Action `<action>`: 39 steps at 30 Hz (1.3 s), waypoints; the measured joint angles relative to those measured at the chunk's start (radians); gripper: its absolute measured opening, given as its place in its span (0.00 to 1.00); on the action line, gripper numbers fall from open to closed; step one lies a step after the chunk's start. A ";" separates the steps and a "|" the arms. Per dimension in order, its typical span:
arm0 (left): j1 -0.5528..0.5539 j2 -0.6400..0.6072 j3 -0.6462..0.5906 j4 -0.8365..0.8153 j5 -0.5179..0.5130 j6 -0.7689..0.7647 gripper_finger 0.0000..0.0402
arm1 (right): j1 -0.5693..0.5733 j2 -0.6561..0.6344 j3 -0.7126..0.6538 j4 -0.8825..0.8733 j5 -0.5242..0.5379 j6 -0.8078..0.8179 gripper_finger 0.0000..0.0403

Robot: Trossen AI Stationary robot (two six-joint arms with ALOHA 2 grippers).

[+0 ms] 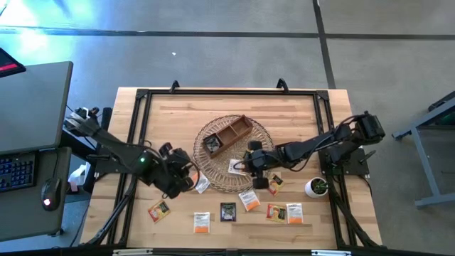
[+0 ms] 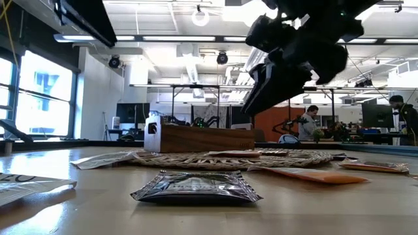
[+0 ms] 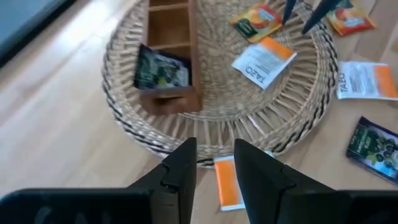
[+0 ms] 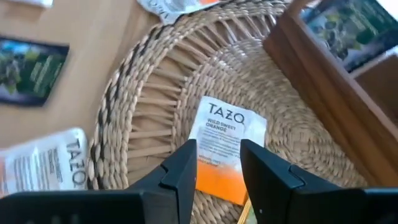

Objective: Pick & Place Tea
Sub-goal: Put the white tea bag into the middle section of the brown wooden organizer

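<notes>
1. Right gripper (image 4: 216,180) hangs over the round woven wicker basket (image 1: 213,178), fingers parted by a narrow gap and holding nothing. Directly beyond the fingertips lies a white-and-orange paper tea sachet printed "Wild Sweet Orange" (image 4: 225,146), flat on the weave near the basket's middle.
2. Left gripper (image 3: 214,174) sits at the basket's rim on the left arm's side, fingers slightly apart, empty. Another white-and-orange sachet (image 3: 227,182) lies just past its tips, just outside the rim.
3. Brown wooden compartment tray (image 1: 229,135) rests on the basket; one dark sachet (image 3: 161,68) already lies in its end compartment.
4. Remaining tea: a row of orange, white and black sachets (image 1: 227,212) along the near tabletop (image 1: 170,114) edge, more beside the basket by the right arm.
5. Small white pot with a green plant (image 1: 317,187) stands near the right arm's base.
6. Risks, as I judge them: the sachet is thin and flat, so the fingers may skid over it or catch the wicker strands and lift or drag the basket. The narrow opening may miss an edge. Both arms crowd the same basket; a collision looks possible.
</notes>
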 joint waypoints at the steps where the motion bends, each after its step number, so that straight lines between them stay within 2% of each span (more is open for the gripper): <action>1: -0.001 0.001 -0.014 0.026 0.000 0.000 0.26 | -0.006 0.000 0.000 0.015 -0.026 -0.001 0.31; 7: 0.033 0.002 -0.027 0.068 0.010 0.041 0.26 | -0.014 0.014 0.000 0.118 -0.073 -0.086 0.41; 12: 0.048 0.001 -0.027 0.066 0.003 0.035 0.26 | -0.042 0.038 0.000 0.114 -0.075 -0.110 0.53; 15: 0.047 0.001 -0.027 0.063 0.005 0.035 0.26 | -0.057 0.062 0.000 0.107 -0.081 -0.130 0.56; 19: 0.049 0.001 -0.027 0.059 0.005 0.036 0.26 | -0.085 0.089 0.011 0.109 -0.129 -0.165 0.56; 26: 0.048 0.001 -0.027 0.059 -0.013 0.036 0.26 | -0.144 0.194 0.088 0.125 -0.282 -0.165 0.55; 32: 0.048 0.001 -0.027 0.058 -0.013 0.036 0.26 | -0.185 0.302 0.160 0.115 -0.266 -0.201 0.55; 36: 0.048 0.001 -0.027 0.055 -0.012 0.036 0.26 | -0.218 0.312 0.182 0.061 -0.242 -0.192 0.55; 39: 0.048 0.001 -0.027 0.051 -0.007 0.036 0.26 | -0.243 0.308 0.186 0.015 -0.278 -0.189 0.55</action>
